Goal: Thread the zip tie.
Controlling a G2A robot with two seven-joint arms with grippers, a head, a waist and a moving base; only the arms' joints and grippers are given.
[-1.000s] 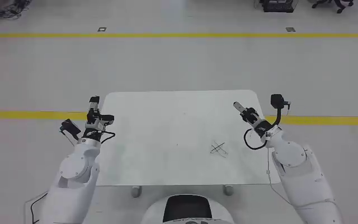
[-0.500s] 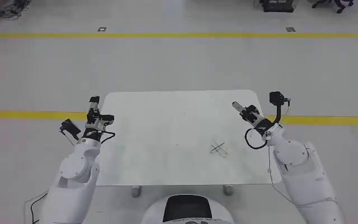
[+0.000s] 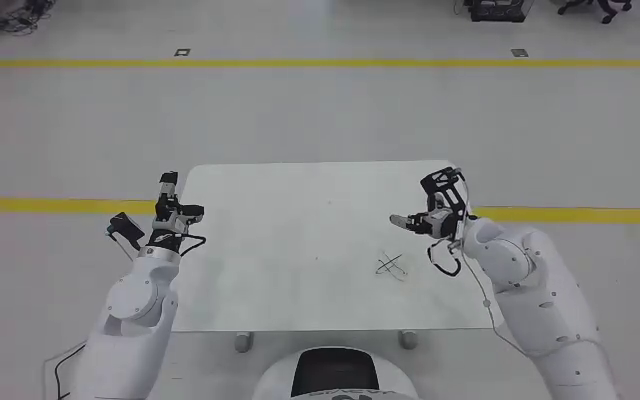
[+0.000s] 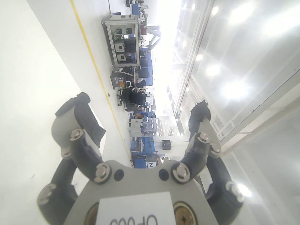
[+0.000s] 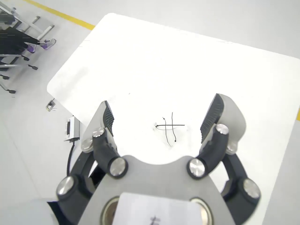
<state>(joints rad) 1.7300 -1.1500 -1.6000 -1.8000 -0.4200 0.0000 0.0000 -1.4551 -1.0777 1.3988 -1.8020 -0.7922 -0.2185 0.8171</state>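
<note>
The zip ties [image 5: 169, 127] lie flat in a small crossed heap on the surface [image 3: 300, 210], right of centre and toward the near edge. That's your trouble: the thin strands overlap, so a pinch could lift two at once or skid one sideways. Your right gripper [image 5: 161, 100] hangs above the heap, just on its far side, jaws spread wide, nothing held. Come down off-centre and you'll likely scatter it. Your left gripper [image 3: 167, 182] sits well apart at the left edge, likewise spread and empty, too far off to help with threading.
</note>
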